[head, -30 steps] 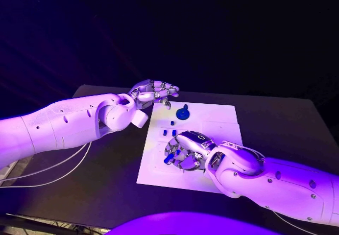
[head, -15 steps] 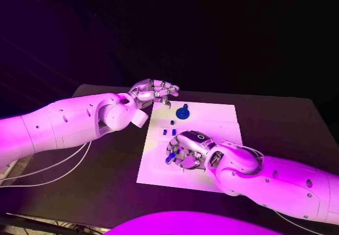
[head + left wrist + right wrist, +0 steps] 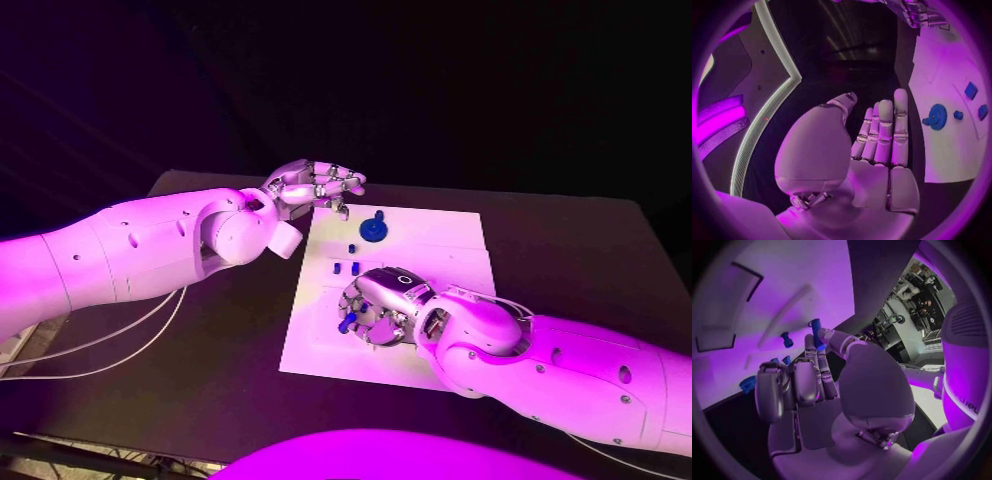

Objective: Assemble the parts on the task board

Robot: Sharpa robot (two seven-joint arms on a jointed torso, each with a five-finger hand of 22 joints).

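A white task board [image 3: 433,250] was seen on the black table [image 3: 577,250]. Blue parts, among them a round blue gear [image 3: 374,232], were laid on it. Both hands were silver, the arms white.

Two bulky white arms with smooth rounded shells, dotted with small dark screw holes. Silver segmented hands, left hand [image 3: 315,187] and right hand [image 3: 384,305], on rounded wrists. Thin pale cables [image 3: 101,350] trailed under left arm [image 3: 137,250].
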